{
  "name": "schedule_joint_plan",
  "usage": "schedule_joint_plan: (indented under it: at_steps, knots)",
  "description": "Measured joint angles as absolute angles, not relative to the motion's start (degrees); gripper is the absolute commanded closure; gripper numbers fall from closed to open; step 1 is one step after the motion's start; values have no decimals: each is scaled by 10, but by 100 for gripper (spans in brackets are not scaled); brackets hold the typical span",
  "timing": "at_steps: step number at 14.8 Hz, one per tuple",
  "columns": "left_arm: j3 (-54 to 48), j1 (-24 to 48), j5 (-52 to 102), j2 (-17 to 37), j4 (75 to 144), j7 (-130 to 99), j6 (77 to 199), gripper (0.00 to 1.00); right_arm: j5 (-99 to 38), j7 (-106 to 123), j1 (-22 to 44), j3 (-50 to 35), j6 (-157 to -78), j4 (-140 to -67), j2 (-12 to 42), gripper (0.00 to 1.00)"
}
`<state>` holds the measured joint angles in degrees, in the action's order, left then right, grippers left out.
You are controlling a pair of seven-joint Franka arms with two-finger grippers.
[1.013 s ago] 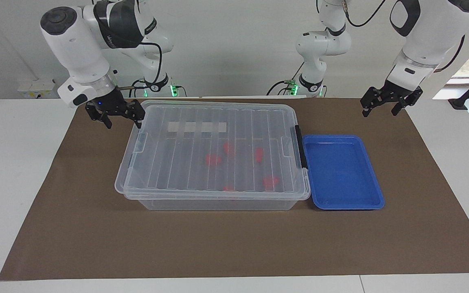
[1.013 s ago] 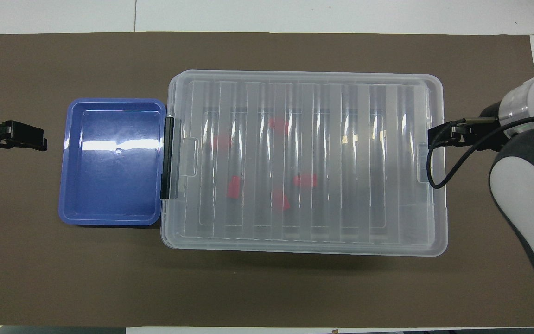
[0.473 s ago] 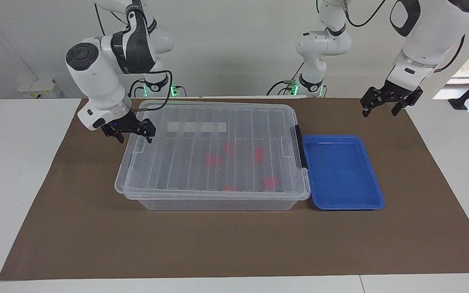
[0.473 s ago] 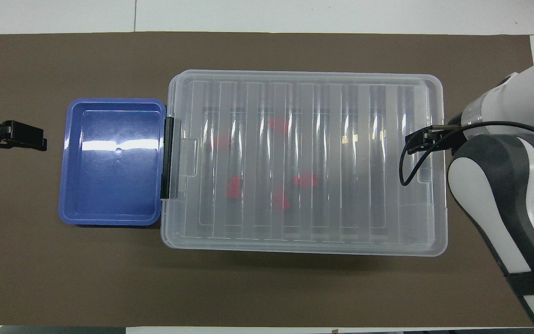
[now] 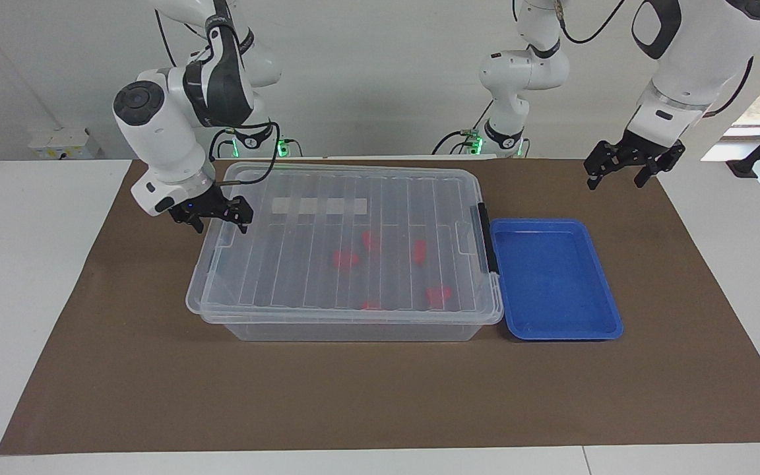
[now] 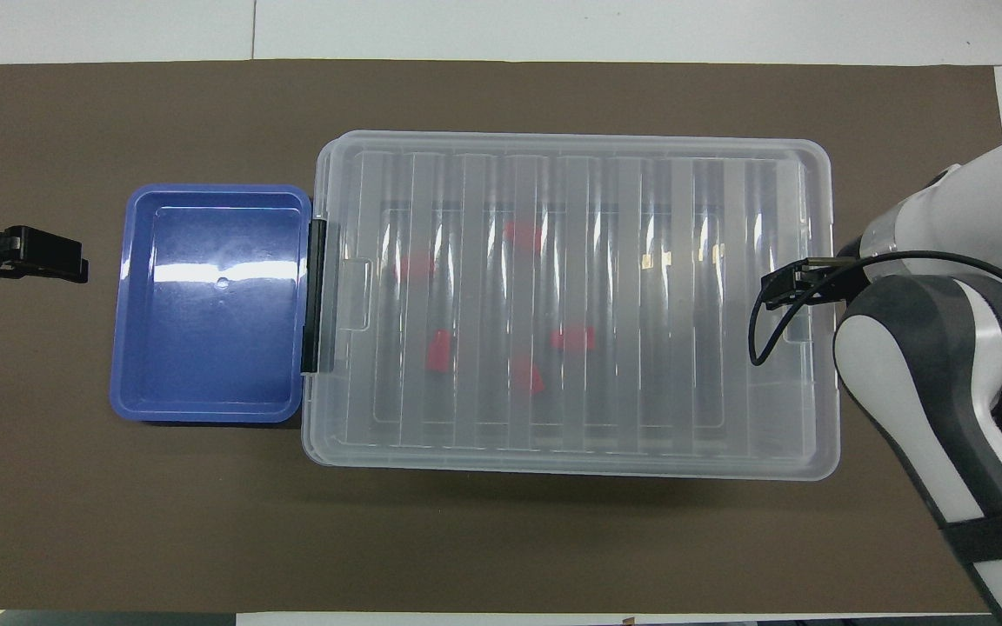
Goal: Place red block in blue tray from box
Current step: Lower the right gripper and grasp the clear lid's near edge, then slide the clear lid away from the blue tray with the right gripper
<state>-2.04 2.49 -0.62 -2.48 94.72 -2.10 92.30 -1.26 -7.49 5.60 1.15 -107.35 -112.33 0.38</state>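
The box (image 5: 347, 328) is a clear bin with its ribbed lid on; it also shows in the overhead view (image 6: 571, 143). Several red blocks (image 5: 346, 259) lie inside it, seen through the lid (image 6: 438, 350). The blue tray (image 5: 555, 277) sits empty beside the box, toward the left arm's end (image 6: 214, 304). My right gripper (image 5: 218, 221) is open and empty, low at the box's end edge toward the right arm's end, by the lid's clear tab. It shows in the overhead view. My left gripper (image 5: 614, 177) is open and empty, and waits above the mat beside the tray (image 6: 31, 256).
A brown mat (image 5: 380, 396) covers the table's middle. A dark latch (image 5: 483, 237) is on the box's end next to the tray. The right arm's cable (image 6: 766, 326) hangs over the lid's end.
My right gripper has moved almost straight down, over the box's end edge. The left arm, box, tray and blocks have not moved.
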Motion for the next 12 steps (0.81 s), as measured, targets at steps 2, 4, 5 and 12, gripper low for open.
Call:
schedule_joint_plan:
  at_steps: [2, 4, 5, 12]
  knots:
    - [-20, 25, -6, -25, 947, -21, 923, 0, -4, -74, 53, 13, -1074, -1137, -3, 0]
    - [-20, 25, -6, -25, 947, -21, 923, 0, -3, -72, 47, 13, -1080, -1144, -9, 0]
    - [-20, 25, -6, -25, 947, -21, 923, 0, 0, -70, 44, 12, -1083, -1148, -12, 0]
    - [-20, 25, -6, -25, 947, -21, 919, 0, 13, 4, -15, 13, -1097, -1157, -18, 0]
